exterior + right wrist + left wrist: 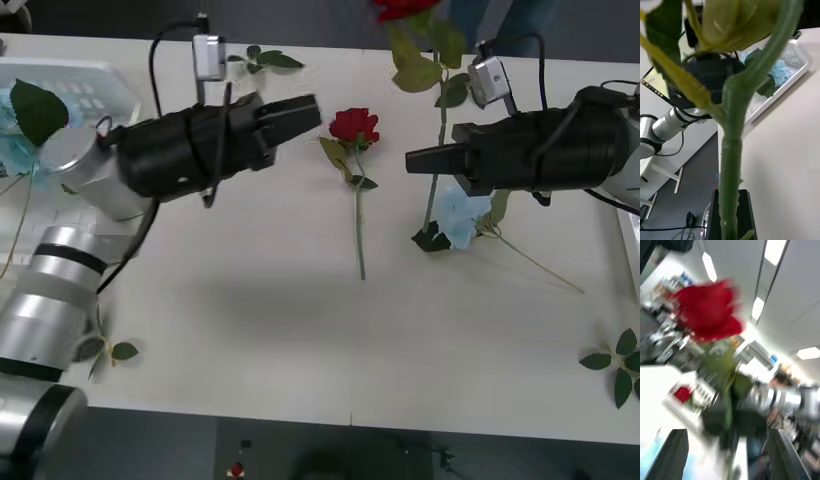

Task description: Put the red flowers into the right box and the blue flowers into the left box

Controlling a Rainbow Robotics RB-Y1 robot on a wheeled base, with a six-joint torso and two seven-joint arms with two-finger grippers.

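At the far left, the left box [100,75] is already holding blue flowers [12,140], their big dark leaves hanging over its ribbed wall. The left gripper [300,112] is hovering over the counter [250,300] with its black fingers spread and nothing between them, pointing toward a loose red rose [353,125]. That rose is lying flat on the counter, with its thin stem trailing back toward the robot.

Right of it, the right gripper [425,158] is clamping the stem of a second rose [402,8], which is standing nearly upright with its bloom well above the jaws. These flowers are probably very light. The wire-like stems look stiff enough to carry the bloom, while the heads and leaves look soft and easily crushed. The stem below the leaves is therefore likely the best place to grip.

A loose blue cluster [462,215] is lying on the counter just under the right gripper, its stem running out to the right. The right box [630,245] is showing as a pale rim at the far right, and I cannot tell what is lying in it.
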